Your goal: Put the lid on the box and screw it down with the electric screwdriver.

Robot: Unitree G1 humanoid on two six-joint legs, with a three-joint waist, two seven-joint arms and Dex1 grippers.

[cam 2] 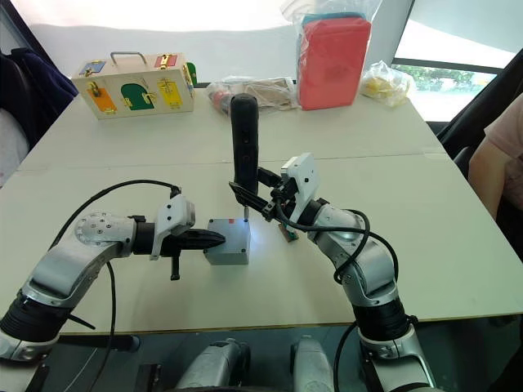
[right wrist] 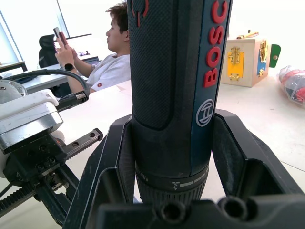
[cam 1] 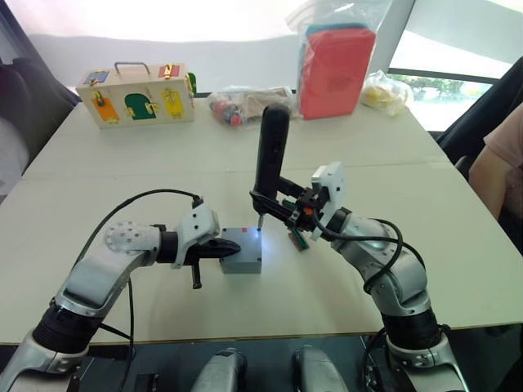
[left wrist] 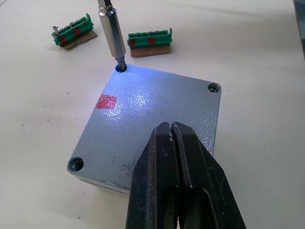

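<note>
The grey lid [left wrist: 157, 102], with a red mark on its face, lies on top of the box [cam 1: 241, 266] near the middle of the table. My left gripper [left wrist: 171, 128] is shut, its tips resting on the lid's near side. My right gripper [cam 1: 276, 204] is shut on the electric screwdriver [cam 1: 271, 147], which it holds upright. The metal bit [left wrist: 112, 36] stands in the lid's far corner screw hole, and the tool's light shines on that corner. Two other corner holes [left wrist: 214, 88] are in view.
Two green terminal blocks [left wrist: 149, 42] lie just beyond the box. At the table's back stand a wooden case with coloured doors [cam 1: 137, 94], a clear bag of parts [cam 1: 243, 103], a red package [cam 1: 337, 69] and a yellow bag [cam 1: 384, 91]. A person [cam 1: 500, 163] sits at the right edge.
</note>
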